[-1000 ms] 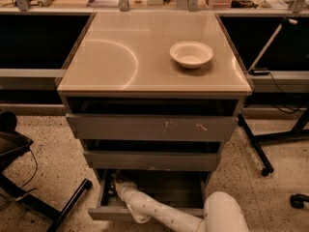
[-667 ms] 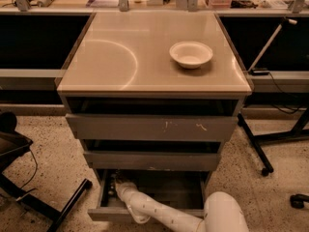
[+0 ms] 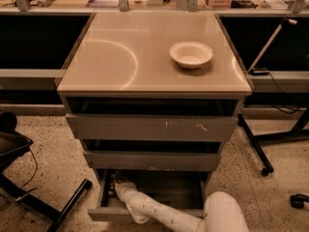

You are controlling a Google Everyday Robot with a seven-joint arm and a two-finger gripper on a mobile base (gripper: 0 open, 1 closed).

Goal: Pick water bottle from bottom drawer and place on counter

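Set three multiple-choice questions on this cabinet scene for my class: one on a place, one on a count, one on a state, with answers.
1. Where is the robot's claw?
A. raised high in the air
B. inside the lowest wide grey metal drawer, near its left side
C. out of view

2. How many things stand on the glossy tan counter top?
A. one, a round white bowl
B. two
C. none

3. The lowest drawer is:
A. pulled open
B. shut flush
C. taken out

Answers: 1 B, the white arm reaches down into that drawer; 2 A, only the bowl stands there; 3 A, the drawer's inside shows.
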